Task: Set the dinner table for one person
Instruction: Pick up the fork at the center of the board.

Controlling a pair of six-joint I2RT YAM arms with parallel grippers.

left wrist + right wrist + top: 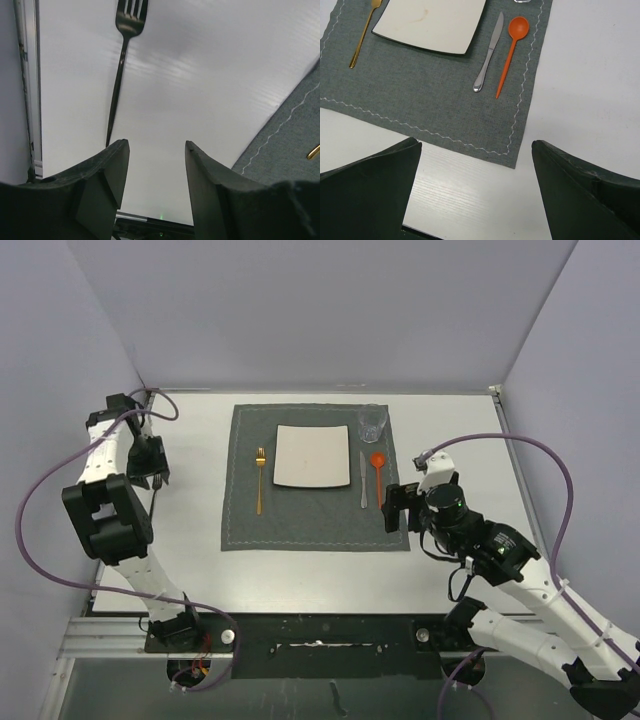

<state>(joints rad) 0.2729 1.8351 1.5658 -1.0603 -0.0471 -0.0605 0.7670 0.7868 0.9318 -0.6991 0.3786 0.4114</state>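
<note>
Top external: two forks [260,480] [119,75], one knife [363,485], one spoon [378,475]; both jaws spread, empty.

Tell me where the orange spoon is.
In the top view, the orange spoon lies on the placemat's right side, just right of the knife, with the glass beyond it.

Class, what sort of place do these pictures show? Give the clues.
Probably a robotics lab cell, not a home: plain walls box in the dinner table, two robot arms are bolted at its edge, and one placemat holds a plate.
</note>
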